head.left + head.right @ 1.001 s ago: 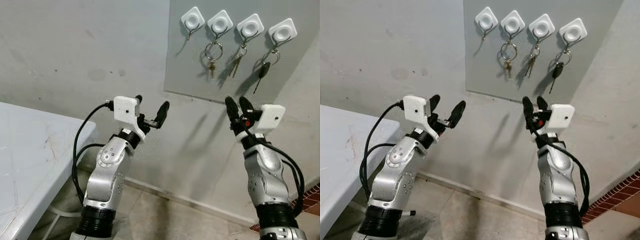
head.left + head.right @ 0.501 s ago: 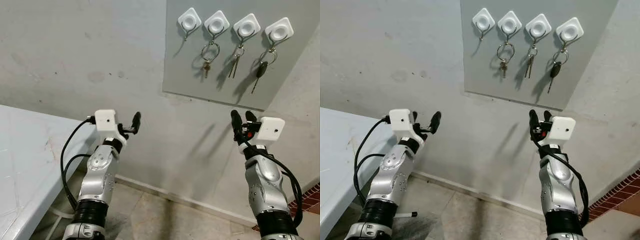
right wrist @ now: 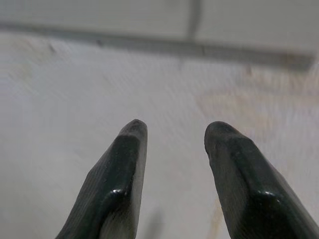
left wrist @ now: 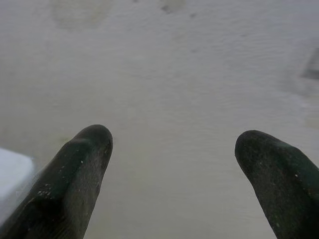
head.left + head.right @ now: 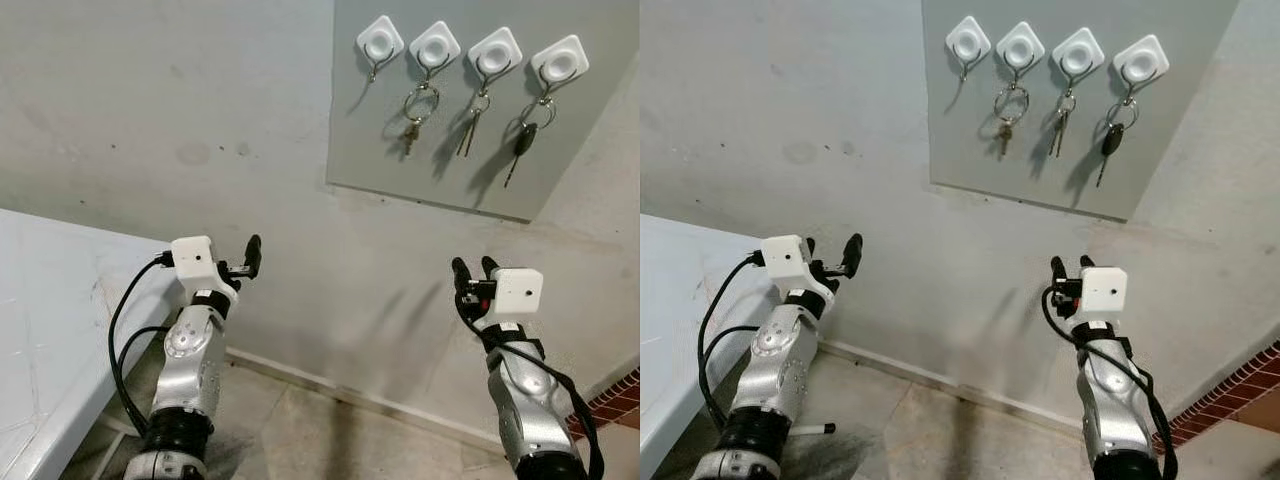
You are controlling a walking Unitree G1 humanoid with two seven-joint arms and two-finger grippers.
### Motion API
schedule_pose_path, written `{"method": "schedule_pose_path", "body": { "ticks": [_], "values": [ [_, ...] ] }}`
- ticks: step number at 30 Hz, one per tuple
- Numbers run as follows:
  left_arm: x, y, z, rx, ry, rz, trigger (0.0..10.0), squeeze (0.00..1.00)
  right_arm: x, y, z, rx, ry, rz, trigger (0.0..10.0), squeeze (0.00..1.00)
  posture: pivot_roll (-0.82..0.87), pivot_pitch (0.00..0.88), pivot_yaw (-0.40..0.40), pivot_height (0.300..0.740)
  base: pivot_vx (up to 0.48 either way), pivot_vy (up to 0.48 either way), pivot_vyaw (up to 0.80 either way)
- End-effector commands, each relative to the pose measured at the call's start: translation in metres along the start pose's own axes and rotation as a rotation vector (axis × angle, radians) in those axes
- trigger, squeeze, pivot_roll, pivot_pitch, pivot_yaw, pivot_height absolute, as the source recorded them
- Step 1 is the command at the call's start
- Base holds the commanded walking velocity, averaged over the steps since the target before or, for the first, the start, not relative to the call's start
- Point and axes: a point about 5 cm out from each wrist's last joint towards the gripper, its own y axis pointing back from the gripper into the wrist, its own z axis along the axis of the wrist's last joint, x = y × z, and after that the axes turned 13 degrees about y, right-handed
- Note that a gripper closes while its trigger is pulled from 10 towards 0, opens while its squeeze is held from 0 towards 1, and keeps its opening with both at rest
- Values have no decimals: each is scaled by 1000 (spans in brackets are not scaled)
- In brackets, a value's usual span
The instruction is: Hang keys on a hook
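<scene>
— What's at your far left?

— The corner of a white table (image 5: 40, 330), near my left arm. My left gripper (image 5: 240, 262) is raised beside it, well below the hooks and apart from the wall. My head cameras give it side-on, so the gap is hard to judge from there. My left wrist view settles it: the two black fingers (image 4: 75, 179) stand wide apart with nothing between them, bare grey wall beyond.

— And higher up?

— A grey panel (image 5: 370, 150) fixed to the wall, with four white hooks in a row. The leftmost hook (image 5: 380, 42) carries nothing. The second hook (image 5: 434, 46) holds a large ring with a small key (image 5: 419, 108). The third hook (image 5: 495, 50) holds a pair of long keys (image 5: 471, 125). The fourth hook (image 5: 560, 62) holds a black-headed key (image 5: 522, 142). Every key I can see hangs on the panel, and I hold none.

— Your right side?

— My right gripper (image 5: 470, 270) points level towards the wall, below the panel's right end, well under the keys and touching nothing. From the head the fingers look close together. My right wrist view shows them parted by a narrow gap, empty, facing pale wall with a dark strip (image 3: 149, 45) running across it, likely the panel's lower edge, though too blurred to be sure.

— Anything lower?

— Tiled floor (image 5: 940, 430) at the wall's foot, and red brick (image 5: 1240, 385) at the far right.
</scene>
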Motion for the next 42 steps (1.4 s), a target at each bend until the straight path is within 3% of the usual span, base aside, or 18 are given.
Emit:
{"method": "schedule_pose_path", "body": {
  "ticks": [1, 7, 12, 25, 42],
  "values": [
    [-7, 3, 5, -29, -36, -47, 10000, 0, 1, 2, 9, -36, -14, 0, 10000, 0, -44, 0, 15, 740, 0, 0, 0],
    [-15, 23, 5, -54, 5, -90, 10000, 0, 1, 20, 14, -50, -41, -6, 10000, 0, -49, 0, 14, 740, 0, 0, 0],
    [-10, 31, 6, -61, 13, -64, 10000, 0, -1, 34, 11, -21, -22, -10, 10000, 0, -50, 0, 8, 740, 0, 0, 0],
    [0, 29, 24, -101, -27, -43, 10000, 0, -8, 31, 17, -7, 11, -26, 10000, 0, -49, 0, 1, 740, 0, 0, 615],
    [-6, 23, 23, -81, -29, -58, 10000, 0, -12, 26, 18, 0, 32, -8, 10000, 0, -45, 0, -2, 740, 0, 0, 800]
  ]
}}
